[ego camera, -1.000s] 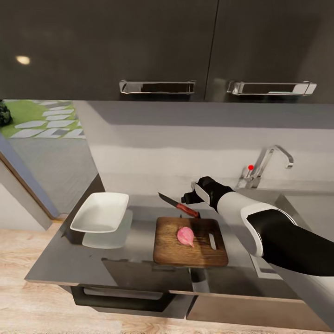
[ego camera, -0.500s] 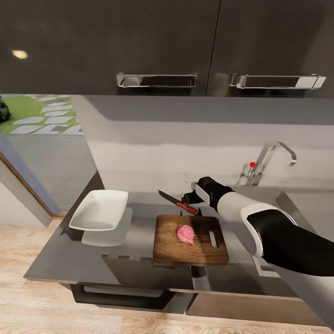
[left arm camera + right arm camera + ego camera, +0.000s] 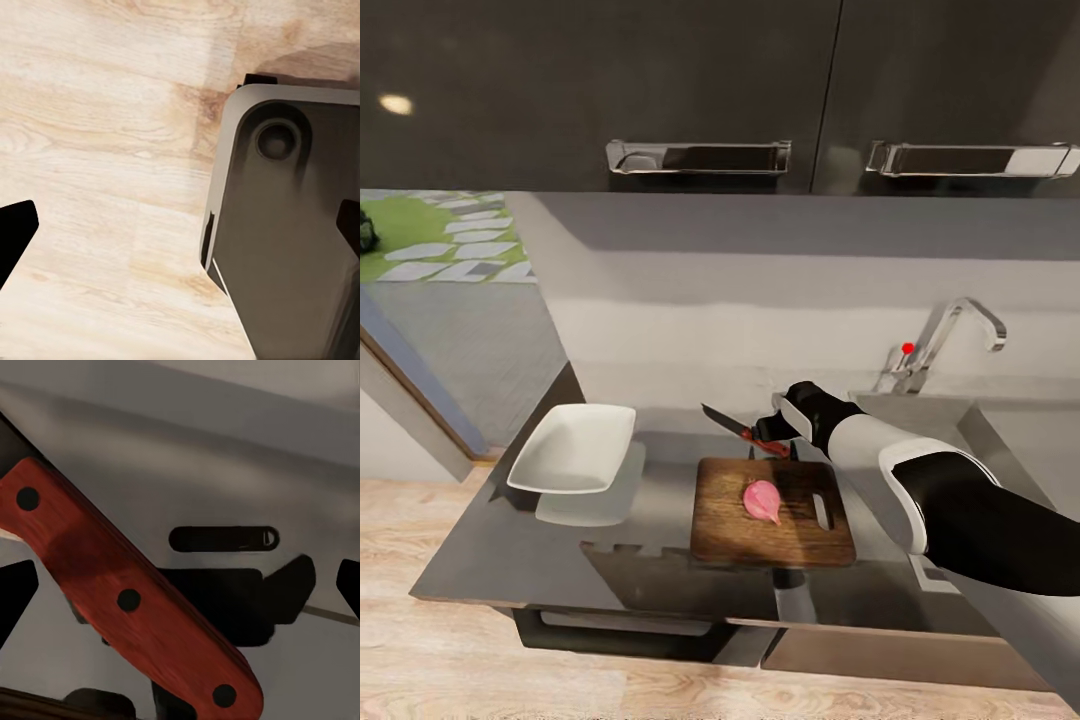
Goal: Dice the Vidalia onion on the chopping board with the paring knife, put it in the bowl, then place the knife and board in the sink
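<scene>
Head view: grey glossy table (image 3: 510,560) over dark cabinet fronts, with dark glossy wall cabinets (image 3: 660,90) bearing chrome bar handles above. Chopping board (image 3: 740,525), brown wood with visible grain, rounded corners and a slot handle, lies flat near the table's front edge. Vidalia onion (image 3: 762,500), a pinkish-red rounded lump, rests on the board near its middle. Bowl (image 3: 573,450), a shallow white squarish dish with rounded corners, sits toward the table's left edge, well apart from the board. Sink (image 3: 1000,440), stainless steel, lies at the table's right end, with a chrome tap (image 3: 950,335) carrying a red dot. Right pincer (image 3: 770,432) is open over the paring knife's red handle just above the board's rear edge, dark blade pointing left.

Left wrist view: light wood floor (image 3: 97,150) with grain and a rounded grey body; the left pincer's (image 3: 180,225) dark fingertips (image 3: 15,232) stand spread apart, holding nothing.

Right wrist view: red handle with three dark rivets runs diagonally over the reflective grey surface.
</scene>
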